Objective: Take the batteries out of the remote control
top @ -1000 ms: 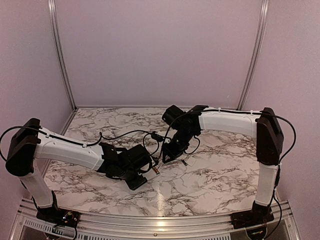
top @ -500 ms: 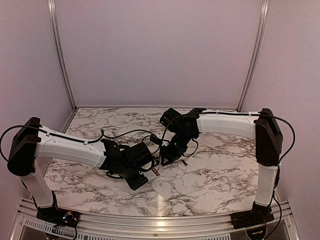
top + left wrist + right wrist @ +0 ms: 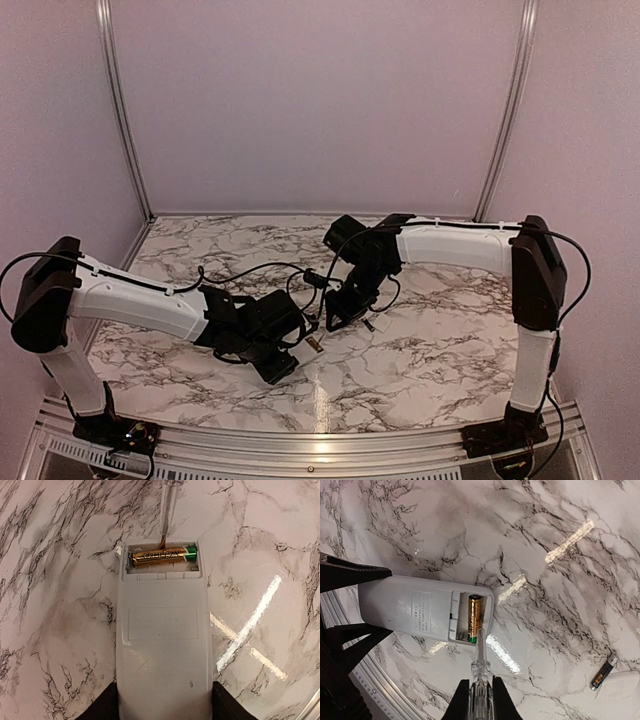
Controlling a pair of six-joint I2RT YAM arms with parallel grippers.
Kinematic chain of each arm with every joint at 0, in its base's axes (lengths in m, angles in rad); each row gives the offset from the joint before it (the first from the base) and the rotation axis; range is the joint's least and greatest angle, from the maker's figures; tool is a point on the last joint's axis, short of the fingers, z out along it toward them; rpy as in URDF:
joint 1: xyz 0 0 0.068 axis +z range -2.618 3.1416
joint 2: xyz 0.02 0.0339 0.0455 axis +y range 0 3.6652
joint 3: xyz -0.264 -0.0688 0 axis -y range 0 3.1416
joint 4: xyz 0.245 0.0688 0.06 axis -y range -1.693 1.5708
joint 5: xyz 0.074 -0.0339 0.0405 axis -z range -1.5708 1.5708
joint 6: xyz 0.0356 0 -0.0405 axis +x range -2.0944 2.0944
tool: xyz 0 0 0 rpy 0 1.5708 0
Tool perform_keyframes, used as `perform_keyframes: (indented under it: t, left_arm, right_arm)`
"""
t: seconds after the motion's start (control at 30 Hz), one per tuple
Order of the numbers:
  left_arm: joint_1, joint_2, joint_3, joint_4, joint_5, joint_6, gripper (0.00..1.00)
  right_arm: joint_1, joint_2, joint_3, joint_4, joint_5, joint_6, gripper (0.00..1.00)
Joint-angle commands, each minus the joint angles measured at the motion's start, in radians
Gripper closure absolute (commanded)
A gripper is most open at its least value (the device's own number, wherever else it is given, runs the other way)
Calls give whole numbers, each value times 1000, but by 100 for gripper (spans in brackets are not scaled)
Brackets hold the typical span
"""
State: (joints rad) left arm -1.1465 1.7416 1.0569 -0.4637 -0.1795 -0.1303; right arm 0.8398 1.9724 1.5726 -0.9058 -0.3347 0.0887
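Ok, status: L gripper [image 3: 164, 707] is closed on the near end of the remote [image 3: 162, 635], fingers pinching both long edges, compartment face up. Can't tell if the body rests on the marble table [image 3: 430, 365] or hangs just above it. R gripper [image 3: 480, 700] is closed on a clear-handled tool [image 3: 479, 672], shaft running fwd from the wrist to the compartment. One cell left: seated battery [image 3: 162, 556] in the slot at the remote's far end, long axis across the remote's width; the slot beside it looks empty. Loose battery [image 3: 602, 672] lies on the table well apart from the remote, just beside the white cover piece [image 3: 626, 681]. Key relation: the tool tip sits at the compartment rim right by the seated cell. L wrist view shows it coming in crosswise to the cell axis over the end wall; R wrist view puts it nearer the green end. Contact y/n: can't tell. IMO the R arm does the prying and L just holds. The lever has to lift one end of the cell, else the tip skids along it.
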Motion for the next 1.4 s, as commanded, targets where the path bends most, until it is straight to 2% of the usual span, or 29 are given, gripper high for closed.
perform_keyframes:
  t: [0.0,0.77,1.2,1.37]
  left_arm:
    - [-7,-60,-37,84,2,-36,82]
    - [-7,-41,-49,155,-30,9,84]
    - [-7,-40,-48,146,-37,4,84]
    - [-7,-39,-36,131,-52,14,84]
  right_arm:
    - [-32,-38,4,7,-52,-35,100]
    - [-98,33,-190,197,-199,-85,100]
    - [-115,73,-200,191,-203,-148,100]
    - [-114,42,-155,134,-142,-147,100]
